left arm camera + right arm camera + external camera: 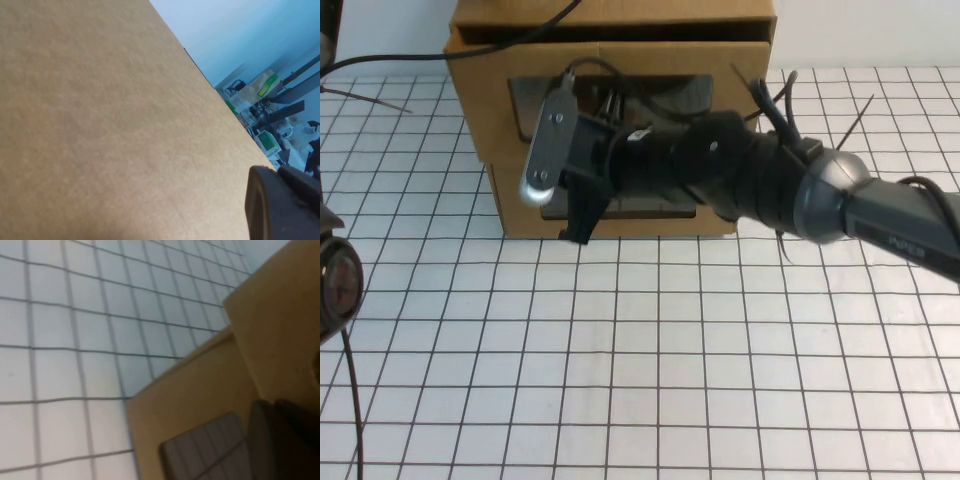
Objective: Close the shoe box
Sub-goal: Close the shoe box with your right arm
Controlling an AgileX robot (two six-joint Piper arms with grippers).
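The right gripper [582,215], fingers' state unclear, met the box [500,120] front, light stiff card best pushed flat; the left gripper [280,205] hung beside cardboard.

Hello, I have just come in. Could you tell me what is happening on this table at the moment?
The right arm reaches across the gridded table and holds its end effector against the windowed front of the brown shoe box. The drawer part sticks out a little from under the box's top, so it seems not fully closed yet. The left end effector sits close to a plain cardboard surface, seen only in the left wrist view; what it does there is unclear.
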